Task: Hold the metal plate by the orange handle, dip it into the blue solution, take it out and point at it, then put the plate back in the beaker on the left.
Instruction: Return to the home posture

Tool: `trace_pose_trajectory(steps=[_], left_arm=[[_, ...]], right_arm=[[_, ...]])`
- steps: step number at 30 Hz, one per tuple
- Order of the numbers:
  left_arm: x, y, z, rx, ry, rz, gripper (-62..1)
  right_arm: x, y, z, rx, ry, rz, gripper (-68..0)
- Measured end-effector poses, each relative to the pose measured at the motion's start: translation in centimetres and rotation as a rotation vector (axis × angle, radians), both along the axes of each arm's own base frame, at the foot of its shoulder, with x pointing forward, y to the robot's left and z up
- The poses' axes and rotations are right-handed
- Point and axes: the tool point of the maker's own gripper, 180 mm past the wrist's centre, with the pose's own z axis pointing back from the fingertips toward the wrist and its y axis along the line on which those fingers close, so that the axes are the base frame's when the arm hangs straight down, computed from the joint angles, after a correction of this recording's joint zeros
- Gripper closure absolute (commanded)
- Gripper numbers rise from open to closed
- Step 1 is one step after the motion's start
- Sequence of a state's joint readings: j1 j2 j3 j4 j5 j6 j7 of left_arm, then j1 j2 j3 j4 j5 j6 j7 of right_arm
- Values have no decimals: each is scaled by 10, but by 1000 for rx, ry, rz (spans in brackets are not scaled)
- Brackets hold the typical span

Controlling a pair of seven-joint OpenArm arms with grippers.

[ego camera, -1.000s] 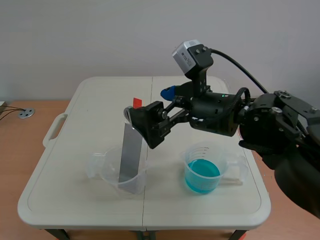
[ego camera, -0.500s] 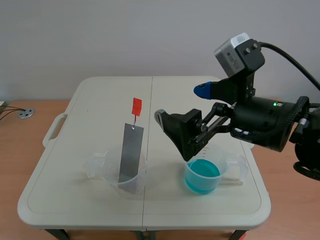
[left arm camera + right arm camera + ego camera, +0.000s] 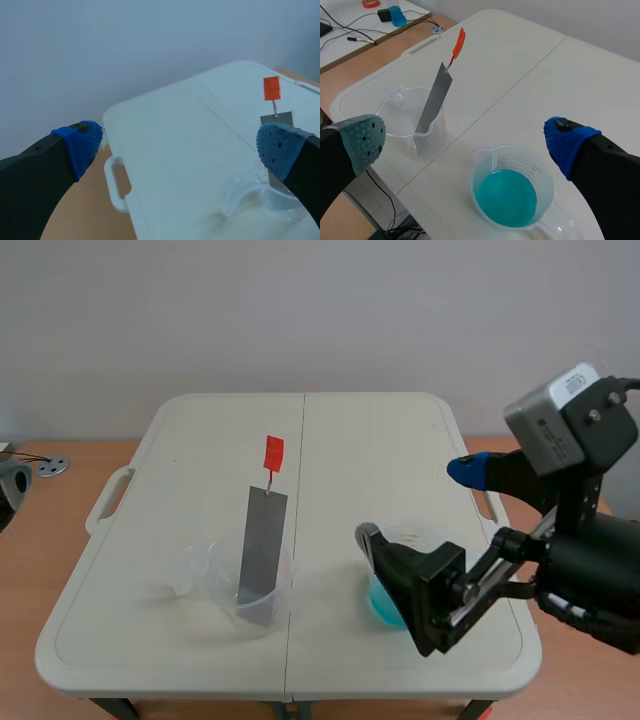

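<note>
Pulling away from the metal plate [image 3: 262, 545], the right gripper [image 3: 415, 502] has swung from the orange handle [image 3: 272, 453], where it was a second ago, across to the right and down toward the near edge of the table [image 3: 400, 430]. The plate itself has not shifted. It stands tilted in the clear beaker [image 3: 215, 580] on the left, its lower end inside and its upper part leaning on the rim, with the handle sticking up from a thin stem well above the beaker. Nothing touches it.

Well apart to the right sits the second beaker [image 3: 383, 602], holding the blue solution [image 3: 506, 197]. In the scene view the right gripper's lower finger hangs in front of it and hides much of it. The right wrist view shows that gripper [image 3: 465, 142] spread wide with nothing between its pads, the blue beaker under and slightly ahead of it and the plate [image 3: 434, 102] further ahead beside the grey-green pad.

Only a sliver of the left arm [image 3: 10, 492] shows at the scene's left edge, off the table. Its gripper [image 3: 178, 147] is also spread wide and holds nothing; it looks across the table's corner, with the plate [image 3: 276, 118] and handle [image 3: 271, 88] showing ahead above its right finger.
</note>
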State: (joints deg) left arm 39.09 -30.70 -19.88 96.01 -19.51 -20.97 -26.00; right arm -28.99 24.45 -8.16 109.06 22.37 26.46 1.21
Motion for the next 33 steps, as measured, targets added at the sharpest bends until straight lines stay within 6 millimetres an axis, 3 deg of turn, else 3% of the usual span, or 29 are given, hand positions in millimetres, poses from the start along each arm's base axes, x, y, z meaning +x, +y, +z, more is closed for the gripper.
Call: trace_pose_trajectory(steps=[3,8,11,17,22,33], left_arm=[[4,-17,11,15,-38,-35,-623],[6,-50,-4,87,22,-117,-623],[7,-60,-9,78,44,-139,-623],[8,-66,-4,20,42,-149,-623],[5,-76,-4,8,64,-178,-623],[6,-76,0,-17,55,-176,-623]], right_arm=[[-5,-8,4,-13,-8,-40,-664],[-16,-21,4,-52,1,-77,-664],[-25,-25,0,-63,26,-89,-664],[-38,-26,-2,-79,33,-89,-664],[-38,-29,-8,-127,33,-90,-664],[-38,-30,-12,-145,52,-93,-664]])
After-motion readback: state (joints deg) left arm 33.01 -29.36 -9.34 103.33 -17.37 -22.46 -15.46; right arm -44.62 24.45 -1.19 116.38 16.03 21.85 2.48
